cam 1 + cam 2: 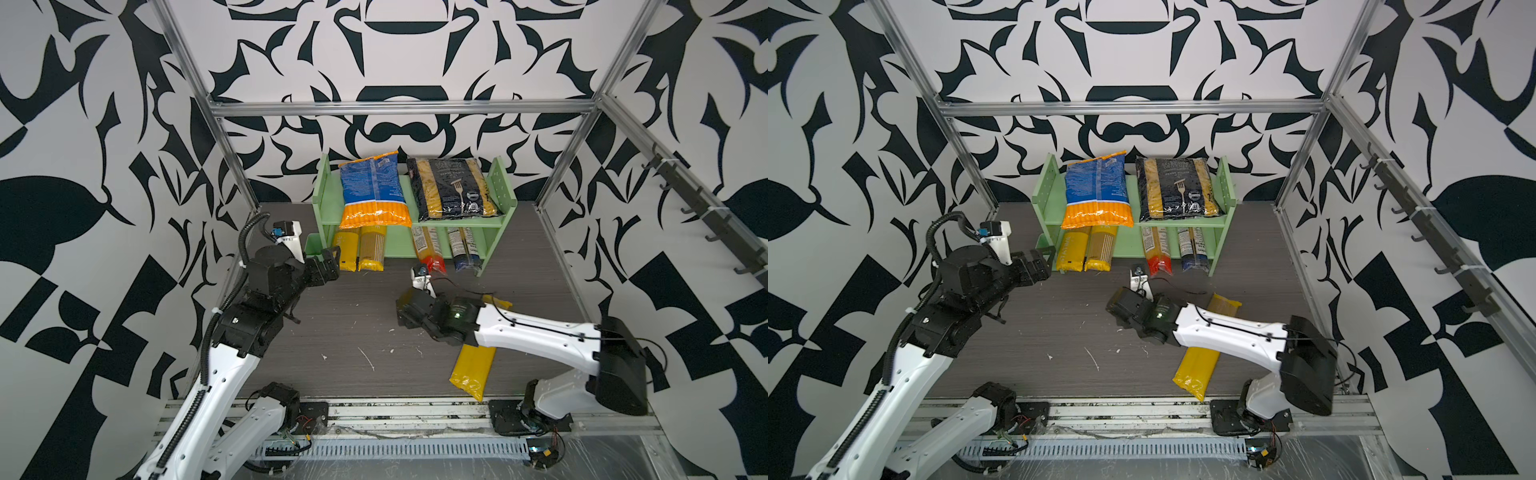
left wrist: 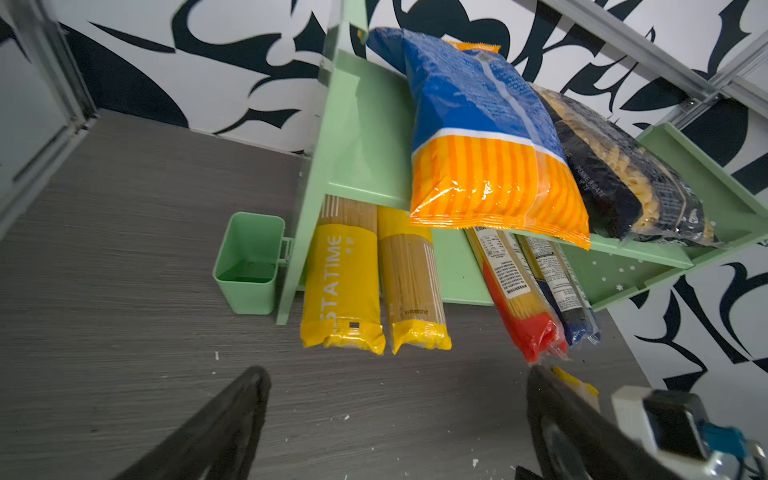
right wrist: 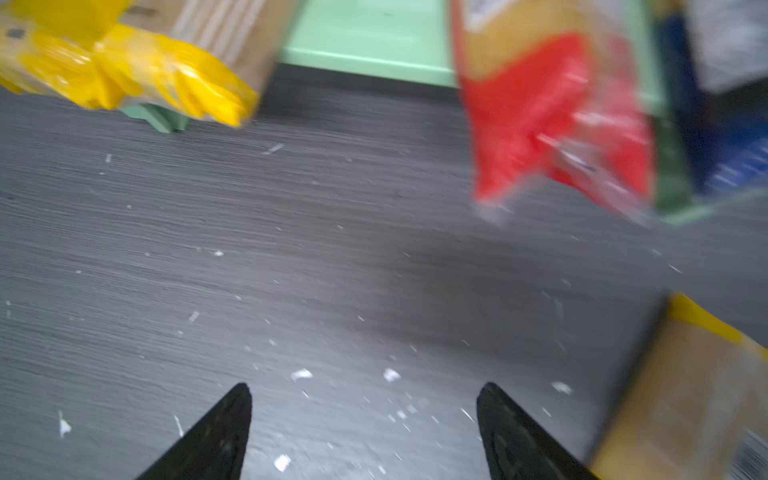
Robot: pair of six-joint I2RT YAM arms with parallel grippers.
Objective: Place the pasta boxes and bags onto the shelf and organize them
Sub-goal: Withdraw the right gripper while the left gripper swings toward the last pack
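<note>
Yellow spaghetti pack (image 1: 473, 370) lies slanted — pointing toward shelf (image 1: 502, 187).

Black leaf and scroll shapes sprawl over the white back wall (image 1: 399, 62) and both side walls (image 1: 83, 166). A bare aluminium frame (image 1: 399, 107) runs up the corners and across the back. The floor (image 1: 353, 316) is dark grey with a fine wood grain, dotted with white specks (image 1: 366, 358). A black hook rail (image 1: 671, 170) runs along the wall on the right. At the near edge lie metal tracks (image 1: 415, 411), a slotted duct (image 1: 395, 449) and a shiny plastic sheet (image 1: 602, 453). The light is even and soft.
</note>
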